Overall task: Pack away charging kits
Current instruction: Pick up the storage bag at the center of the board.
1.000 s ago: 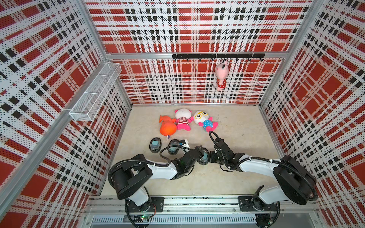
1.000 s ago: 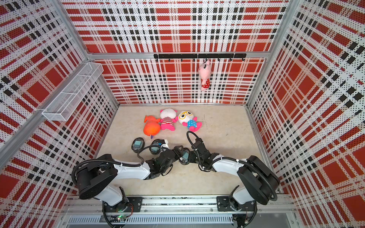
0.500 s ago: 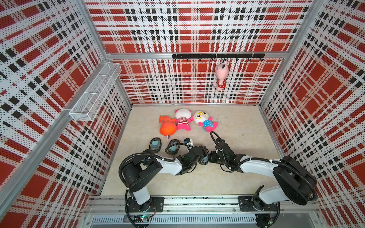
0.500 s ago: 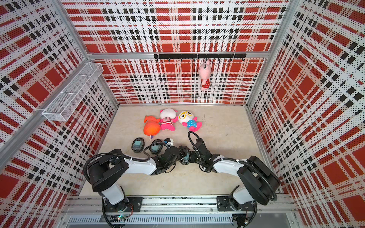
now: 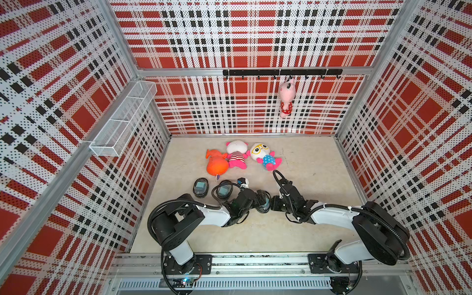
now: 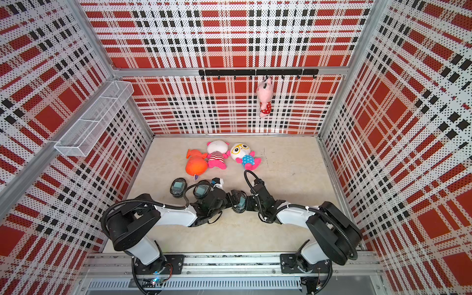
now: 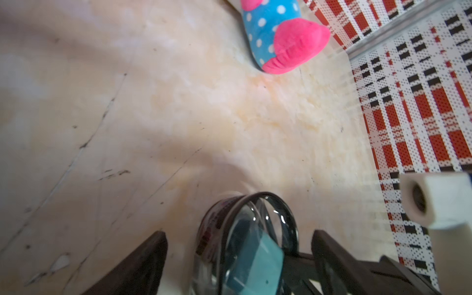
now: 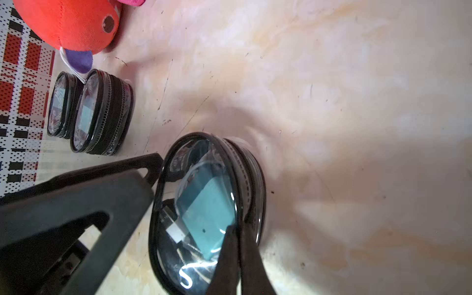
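A black oval case [image 5: 264, 204] with a clear lid lies flat between my two arms. Through the lid I see one charging kit: a teal adapter [image 8: 207, 212] and a white cable [image 8: 190, 173]. My left gripper [image 7: 238, 233] is open, one dark finger [image 7: 143, 260] on each side of the case without pressing it. My right gripper [image 8: 239, 227] is shut, pinching the case's black rim [image 8: 251, 178]. In both top views the grippers [image 5: 258, 199] [image 6: 249, 203] meet at this case [image 6: 240, 203].
Two more black cases [image 5: 201, 187] [image 5: 224, 190], each with teal showing under the lid, lie to the left. Three plush toys [image 5: 236, 155] lie behind on the beige floor [image 5: 306, 166]. A pink plush [image 5: 287, 98] hangs from the back rail, and a wire basket [image 5: 122, 120] hangs on the left wall.
My left gripper's jaws have spread wider around the case, and the left arm has shifted a little to the right. The right gripper keeps its pinch on the rim.
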`<state>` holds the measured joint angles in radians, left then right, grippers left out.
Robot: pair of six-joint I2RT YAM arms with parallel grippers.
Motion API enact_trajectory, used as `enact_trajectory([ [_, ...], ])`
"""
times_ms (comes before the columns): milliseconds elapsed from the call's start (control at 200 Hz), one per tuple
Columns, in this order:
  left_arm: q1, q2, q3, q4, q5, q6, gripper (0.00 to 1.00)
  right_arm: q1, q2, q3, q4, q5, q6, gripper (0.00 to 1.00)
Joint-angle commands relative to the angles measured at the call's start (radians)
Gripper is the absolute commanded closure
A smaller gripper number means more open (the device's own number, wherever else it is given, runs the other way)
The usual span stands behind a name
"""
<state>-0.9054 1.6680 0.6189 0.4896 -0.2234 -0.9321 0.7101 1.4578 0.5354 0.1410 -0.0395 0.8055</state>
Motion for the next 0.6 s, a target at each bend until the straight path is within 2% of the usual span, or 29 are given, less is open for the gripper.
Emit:
enact_trajectory([
  [0,0.001,0.003,0.001,0.064,0.053,0.103,0.07,-0.014,0.04,-0.034,-0.078,0.033,-0.023,1.0],
  [50,0.033,0.025,0.008,0.072,0.133,0.092,0.08,-0.014,0.035,-0.036,-0.083,0.04,-0.023,1.0],
  [95,0.078,0.056,0.017,0.059,0.224,0.063,0.12,-0.016,0.029,-0.038,-0.087,0.049,-0.023,1.0],
  [145,0.114,0.084,-0.011,0.132,0.296,0.025,0.17,-0.019,0.024,-0.043,-0.092,0.057,-0.023,1.0],
  [200,0.118,0.089,-0.028,0.159,0.276,0.017,0.14,-0.021,0.021,-0.044,-0.095,0.058,-0.025,1.0],
  [291,0.091,0.086,-0.001,0.104,0.207,0.037,0.11,-0.022,0.029,-0.042,-0.1,0.062,-0.029,1.0],
  [591,0.079,0.145,0.058,0.087,0.277,0.05,0.14,-0.04,0.006,-0.062,-0.102,0.071,-0.021,1.0],
])
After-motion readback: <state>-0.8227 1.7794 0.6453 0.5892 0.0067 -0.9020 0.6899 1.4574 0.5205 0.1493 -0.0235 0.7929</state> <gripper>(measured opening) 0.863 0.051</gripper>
